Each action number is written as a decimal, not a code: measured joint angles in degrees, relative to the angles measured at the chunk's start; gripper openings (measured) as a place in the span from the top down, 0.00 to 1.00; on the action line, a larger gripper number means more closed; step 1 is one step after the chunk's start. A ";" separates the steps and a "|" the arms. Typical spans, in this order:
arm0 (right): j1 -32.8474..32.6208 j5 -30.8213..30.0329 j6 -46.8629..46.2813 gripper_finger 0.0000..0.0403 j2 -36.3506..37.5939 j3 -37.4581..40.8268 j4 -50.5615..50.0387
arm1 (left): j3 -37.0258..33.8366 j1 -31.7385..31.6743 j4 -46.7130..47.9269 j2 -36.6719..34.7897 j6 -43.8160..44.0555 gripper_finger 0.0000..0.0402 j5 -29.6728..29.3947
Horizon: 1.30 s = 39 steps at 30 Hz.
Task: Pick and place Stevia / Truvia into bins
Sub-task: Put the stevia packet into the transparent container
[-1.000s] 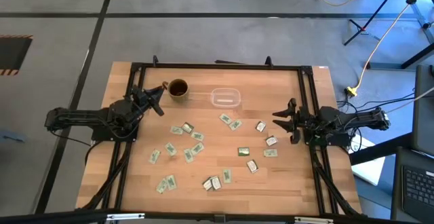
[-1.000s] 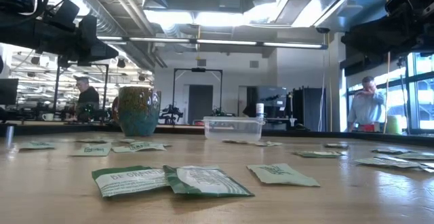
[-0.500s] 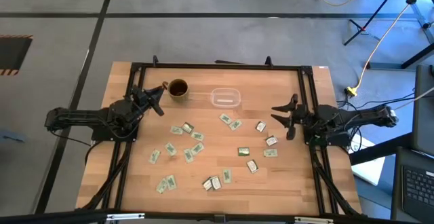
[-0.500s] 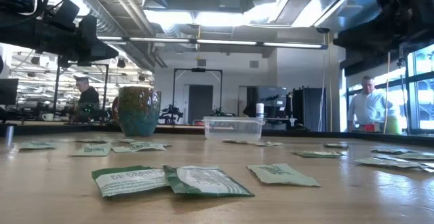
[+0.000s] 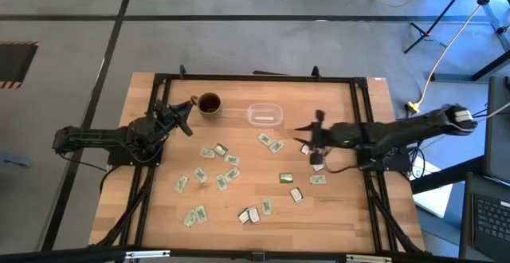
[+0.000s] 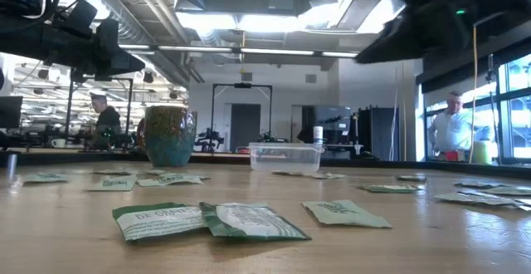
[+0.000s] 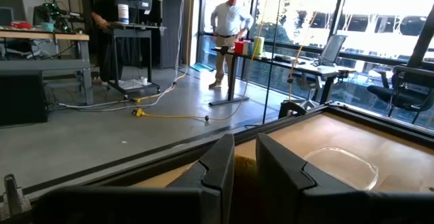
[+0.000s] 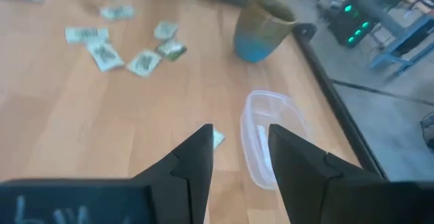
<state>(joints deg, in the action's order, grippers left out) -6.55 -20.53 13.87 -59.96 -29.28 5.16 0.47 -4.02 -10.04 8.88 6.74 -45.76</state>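
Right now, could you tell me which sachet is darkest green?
The sachet in the table's middle-right, just left of a paler one; it shows the most deep green, the rest being mostly pale green and white.

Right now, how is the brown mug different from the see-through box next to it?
The mug is round, brown and solid-looking, with a handle; the box is a rounded rectangle of clear plastic with no handle. In the low view the mug stands taller, while the box is low and wide. Both sit upright at the far end of the table, and no packets show in either.
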 joint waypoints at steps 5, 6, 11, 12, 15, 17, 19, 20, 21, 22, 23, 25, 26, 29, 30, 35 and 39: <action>-0.07 0.02 1.79 0.64 -16.20 -7.49 3.06 | 0.01 -0.01 -0.02 0.00 0.00 0.85 0.00; -0.16 0.02 1.84 0.64 -18.98 -8.81 3.35 | 0.00 0.01 -0.02 0.00 0.00 0.85 -0.02; -0.72 0.02 4.31 0.64 -31.89 -15.21 3.86 | 0.00 -0.01 -0.02 0.00 0.00 0.85 -0.02; -0.74 0.02 4.52 0.64 -34.02 -16.27 3.84 | 0.00 0.01 -0.02 -0.02 0.00 0.85 -0.01; -0.66 0.01 4.63 0.64 -39.45 -19.53 3.58 | 0.01 0.00 -0.02 0.00 0.00 0.85 0.00; -0.34 -0.44 4.84 0.64 -42.30 -21.44 3.60 | 0.01 0.01 -0.02 0.00 0.00 0.85 0.00; 0.04 -0.68 4.85 0.64 -44.56 -23.01 3.30 | 0.00 0.00 -0.02 -0.01 0.00 0.85 -0.01; 0.31 -0.73 4.83 0.64 -45.54 -23.65 3.24 | 0.00 0.01 -0.02 0.00 0.00 0.85 0.00; 0.56 -0.79 4.65 0.64 -46.40 -24.13 3.25 | 0.01 0.00 -0.01 0.00 0.00 0.85 0.00; 0.84 -0.83 4.59 0.64 -47.05 -24.46 3.18 | 0.00 -0.01 0.00 0.00 0.00 0.85 0.00; 1.09 -0.85 4.53 0.64 -47.60 -24.76 3.11 | 0.00 -0.01 0.00 -0.02 0.00 0.85 -0.02; 1.61 -1.43 4.11 0.64 -48.44 -25.19 3.12 | 0.00 -0.01 -0.01 0.00 0.00 0.85 0.00; 1.82 -2.62 3.13 0.64 -48.62 -25.28 2.71 | 0.01 0.00 0.00 -0.01 0.00 0.85 0.00; 2.63 -5.47 1.17 0.66 -48.79 -25.42 0.72 | 0.00 -0.01 0.00 -0.02 0.00 0.85 0.00; 2.93 -5.51 0.69 0.67 -48.81 -25.42 -0.09 | 0.01 -0.01 0.02 -0.01 0.00 0.85 0.00; 3.43 -4.85 -1.55 0.72 -48.81 -25.42 -1.75 | 0.00 0.00 0.38 -0.01 0.00 0.85 0.00; 3.43 -2.27 -1.63 0.75 -48.81 -25.42 -1.85 | 0.01 0.00 1.26 -0.01 0.00 0.85 0.00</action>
<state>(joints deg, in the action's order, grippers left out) -3.11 -22.80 12.24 -108.77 -54.70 3.31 0.48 -4.02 -8.79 8.87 6.74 -45.76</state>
